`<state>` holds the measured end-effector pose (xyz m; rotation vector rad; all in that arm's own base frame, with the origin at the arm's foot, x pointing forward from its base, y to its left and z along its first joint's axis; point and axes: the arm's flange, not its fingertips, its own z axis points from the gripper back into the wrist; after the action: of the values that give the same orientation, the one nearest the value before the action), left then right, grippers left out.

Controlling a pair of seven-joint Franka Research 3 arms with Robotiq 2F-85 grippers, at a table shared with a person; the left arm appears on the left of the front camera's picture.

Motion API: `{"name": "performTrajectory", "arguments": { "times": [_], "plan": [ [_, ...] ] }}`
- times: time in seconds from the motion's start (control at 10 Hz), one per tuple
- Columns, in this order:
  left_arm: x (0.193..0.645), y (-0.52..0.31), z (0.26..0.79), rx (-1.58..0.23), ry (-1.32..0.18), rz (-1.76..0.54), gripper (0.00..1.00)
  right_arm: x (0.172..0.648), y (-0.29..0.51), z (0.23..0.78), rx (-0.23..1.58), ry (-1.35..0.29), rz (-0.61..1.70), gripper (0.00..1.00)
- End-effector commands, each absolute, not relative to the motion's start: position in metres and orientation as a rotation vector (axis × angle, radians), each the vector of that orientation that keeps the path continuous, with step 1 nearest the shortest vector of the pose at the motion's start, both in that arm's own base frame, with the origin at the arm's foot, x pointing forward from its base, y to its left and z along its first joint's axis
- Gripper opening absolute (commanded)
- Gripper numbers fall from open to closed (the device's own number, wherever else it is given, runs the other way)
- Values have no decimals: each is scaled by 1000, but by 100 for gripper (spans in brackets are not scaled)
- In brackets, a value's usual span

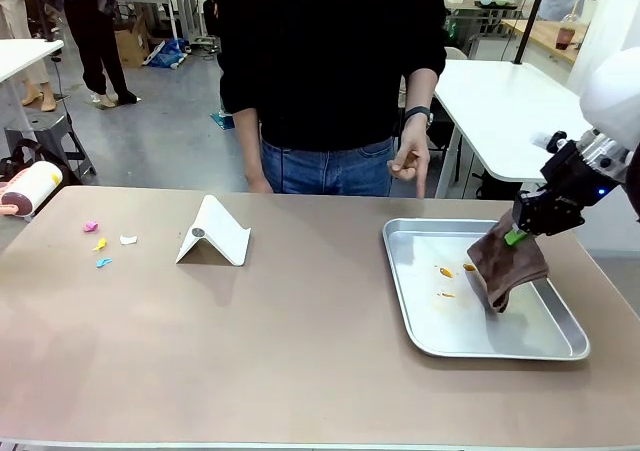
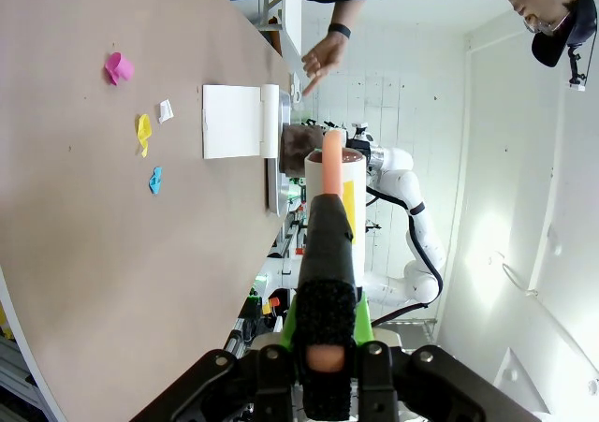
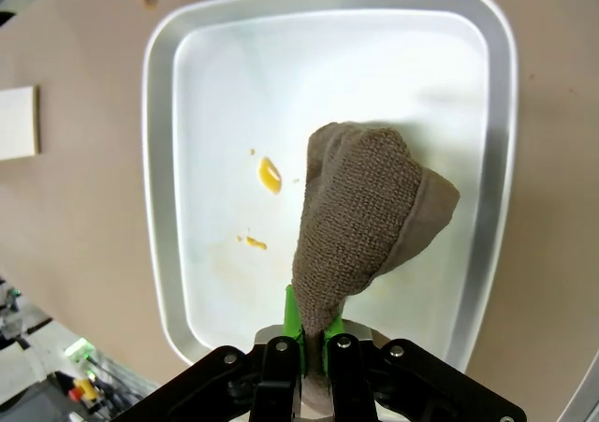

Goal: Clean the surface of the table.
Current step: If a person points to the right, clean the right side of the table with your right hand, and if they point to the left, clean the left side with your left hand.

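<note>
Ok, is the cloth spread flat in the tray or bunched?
Bunched. The brown cloth hangs in a folded clump from the right gripper, over the metal tray.

Grey floor (image 1: 170, 136), white table R (image 1: 500, 101), white table L (image 1: 20, 56) (cardboard box (image 1: 130, 43) behind)

I can read no text, brand or number anywhere. The yellow patch (image 2: 348, 211) on the white roll (image 2: 356, 171) held in my left hand (image 2: 325, 328) shows no legible print.

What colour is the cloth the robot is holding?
The cloth is brown, clearest in the right wrist view.
</note>
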<state>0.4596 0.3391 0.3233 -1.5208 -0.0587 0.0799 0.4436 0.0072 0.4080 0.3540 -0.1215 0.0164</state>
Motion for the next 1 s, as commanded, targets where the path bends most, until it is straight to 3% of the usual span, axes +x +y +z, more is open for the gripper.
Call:
{"name": "performTrajectory", "arguments": {
  "times": [0.0,0.9],
  "plan": [
    [457,339,327,-1525,-68,69,0,440,1,412,285,-148,-27,9],
    [457,339,327,-1525,-68,69,0,508,22,375,225,-87,-29,9]
  ]
}}
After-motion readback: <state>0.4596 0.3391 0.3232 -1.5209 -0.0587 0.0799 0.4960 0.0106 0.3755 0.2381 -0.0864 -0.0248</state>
